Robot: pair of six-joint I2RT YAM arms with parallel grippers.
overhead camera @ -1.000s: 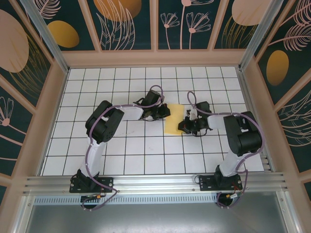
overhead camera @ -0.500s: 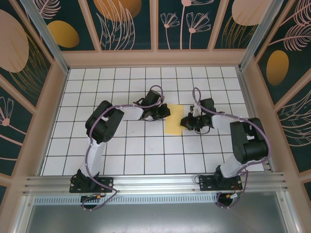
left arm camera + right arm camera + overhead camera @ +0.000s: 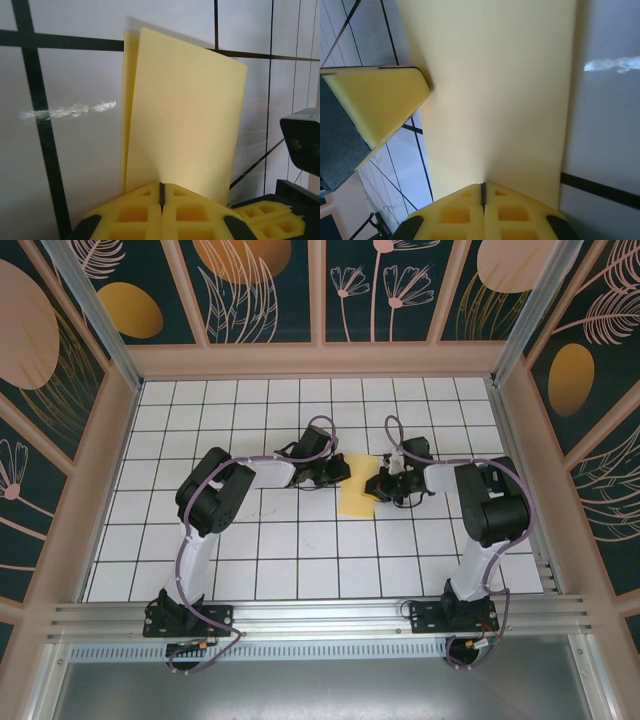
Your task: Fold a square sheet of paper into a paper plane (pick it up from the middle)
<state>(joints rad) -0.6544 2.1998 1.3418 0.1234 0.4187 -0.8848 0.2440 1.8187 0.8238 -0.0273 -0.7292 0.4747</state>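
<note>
Mid-surface: folded paper (image 3: 356, 502) is lying between left pincer (image 3: 340, 472) and right pincer (image 3: 375, 485), both clenched against its long edges.

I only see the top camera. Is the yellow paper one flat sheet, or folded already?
Observer: Folded. The left wrist view shows the square sheet of paper in two layers, one edge peeking behind the other.
Operator: Is the left end effector pinching it?
Observer: Yes, the left end effector is shut, with the paper sticking out of its grip.
Operator: And the right?
Observer: The right end effector is shut on the paper's other side.
</note>
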